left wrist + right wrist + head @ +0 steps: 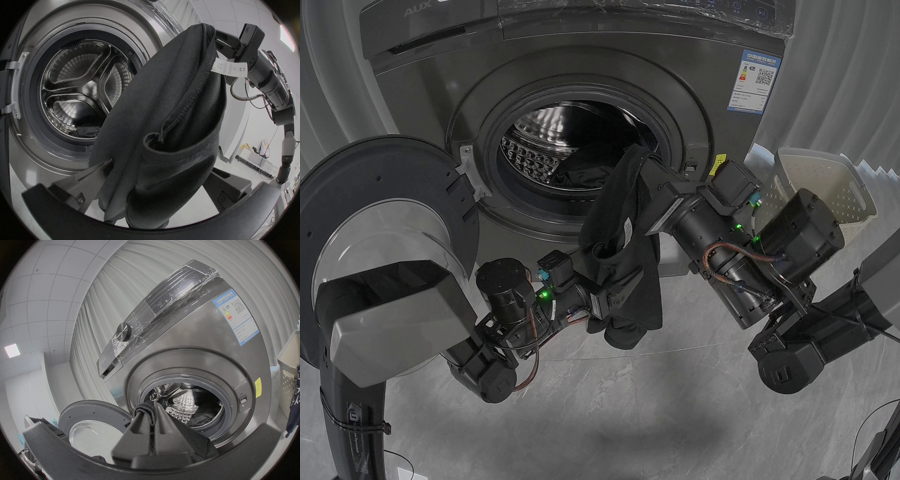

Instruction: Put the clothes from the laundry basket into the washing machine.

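- The right tool [153, 410] grips the black fabric garment [619, 237] by its top edge, before the open grey front-loading washing machine [700, 94].
- The left tool [162, 170] gapes wide around the garment's hanging lower part.

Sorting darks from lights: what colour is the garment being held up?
The garment is plain black, clearest in the left wrist view.
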